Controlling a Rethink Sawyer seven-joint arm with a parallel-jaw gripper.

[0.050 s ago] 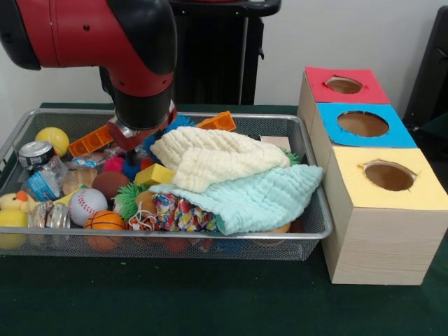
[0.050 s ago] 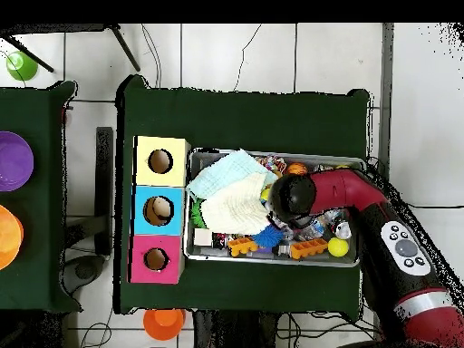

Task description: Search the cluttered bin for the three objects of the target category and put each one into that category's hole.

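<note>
The wire mesh bin (image 1: 308, 234) is heaped full, and it sits just beside the wooden box (image 1: 378, 238) with its three holes: red hole (image 1: 344, 85), blue hole (image 1: 362, 124), yellow hole (image 1: 389, 176). A cream cloth (image 1: 217, 157) lies on top of the pile near the box, and a mint cloth (image 1: 259, 199) spreads below it, its corner reaching the bin wall closest to the box. Between them they cover a good share of the contents; only a strip of candy-patterned fabric (image 1: 178, 213) peeks out under the mint one.

On the side away from the box the small toys are easier to read: a baseball (image 1: 87, 205), a mini basketball (image 1: 106, 224), a yellow ball (image 1: 52, 140), a small tin can (image 1: 35, 154), a yellow block (image 1: 155, 173) and an orange block (image 1: 218, 122).

The red arm (image 1: 105, 35) comes down over the middle of the bin, away from the box, and its gripper (image 1: 140, 136) dips among the toys beside an orange brick (image 1: 89, 141). Its wrist blocks the fingers, so I can't tell whether the claw, set wide open, is holding anything. From overhead the arm's head (image 2: 292, 199) hides that spot too.
</note>
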